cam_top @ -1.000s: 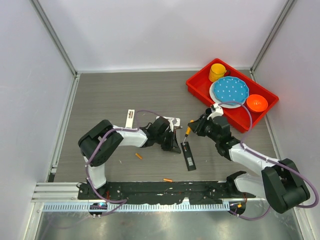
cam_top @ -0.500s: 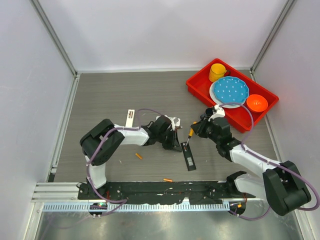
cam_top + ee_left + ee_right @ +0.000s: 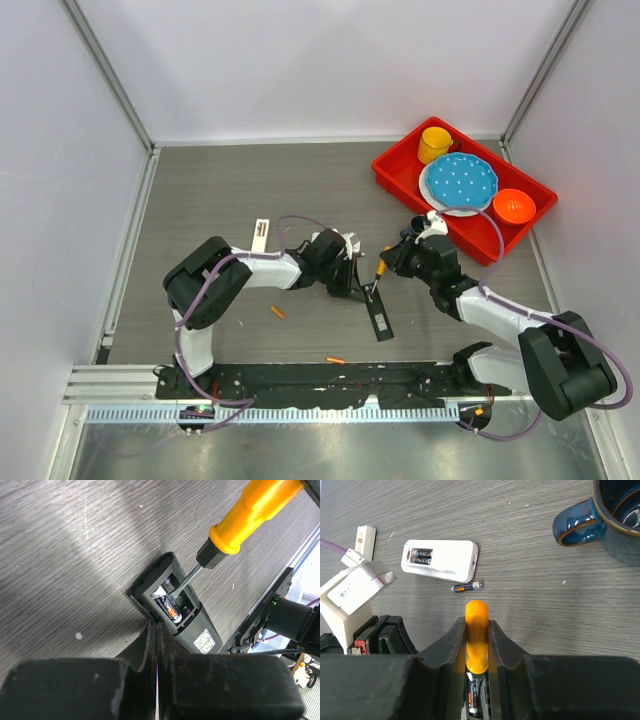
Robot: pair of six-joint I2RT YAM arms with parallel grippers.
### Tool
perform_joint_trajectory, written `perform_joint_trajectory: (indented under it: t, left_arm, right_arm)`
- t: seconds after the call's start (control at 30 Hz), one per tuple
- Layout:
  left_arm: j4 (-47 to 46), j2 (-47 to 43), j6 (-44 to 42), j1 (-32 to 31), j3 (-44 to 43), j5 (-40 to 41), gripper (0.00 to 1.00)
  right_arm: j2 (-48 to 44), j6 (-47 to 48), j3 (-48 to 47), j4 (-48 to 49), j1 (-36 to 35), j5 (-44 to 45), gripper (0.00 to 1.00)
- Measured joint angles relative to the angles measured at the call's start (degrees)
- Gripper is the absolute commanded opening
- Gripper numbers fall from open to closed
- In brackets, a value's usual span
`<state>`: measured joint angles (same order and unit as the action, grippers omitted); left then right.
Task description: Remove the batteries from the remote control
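Batteries (image 3: pixel 170 611): one dark cell with an orange band sits in the open compartment at the far end of the black remote (image 3: pixel 378 315), which lies flat on the table (image 3: pixel 220 190) between the two arms. Whether a second cell lies alongside it cannot be told.

Right gripper (image 3: pixel 476 630): fingers closed on the orange handle of a screwdriver (image 3: pixel 250 510). The screwdriver slants down, and its metal tip is inside the black remote's compartment, next to the cell.

Left gripper (image 3: pixel 156 630): fingers pressed together, with nothing seen between them. Their tips rest against the black remote's left side, beside the compartment.

White remote (image 3: pixel 440 559): lies just beyond the black remote's far end, its back open and two cells showing inside. A loose battery (image 3: pixel 467 586) lies between it and the black remote.

Two orange batteries (image 3: pixel 278 312) lie left of the black remote, one well away from it and one nearer, toward the arm bases.

A blue mug (image 3: pixel 605 515) stands beyond the black remote, to its right. A red tray (image 3: pixel 400 165) sits further off the same way.
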<state>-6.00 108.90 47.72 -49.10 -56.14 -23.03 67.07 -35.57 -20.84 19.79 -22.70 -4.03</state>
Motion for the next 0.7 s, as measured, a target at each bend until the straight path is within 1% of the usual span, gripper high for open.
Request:
perform_joint_trajectory:
  t: [0.4, 0.7]
  left_arm:
    - [1.1, 0.1, 0.0, -0.1, -0.6, 0.5, 0.0]
    - [1.2, 0.3, 0.0, -0.1, -0.8, 0.2, 0.0]
  right_arm:
    - [5.3, -3.8, 0.3, 5.4, 0.5, -2.8, 0.01]
    - [5.2, -4.7, 0.1, 5.3, 0.5, -3.8, 0.01]
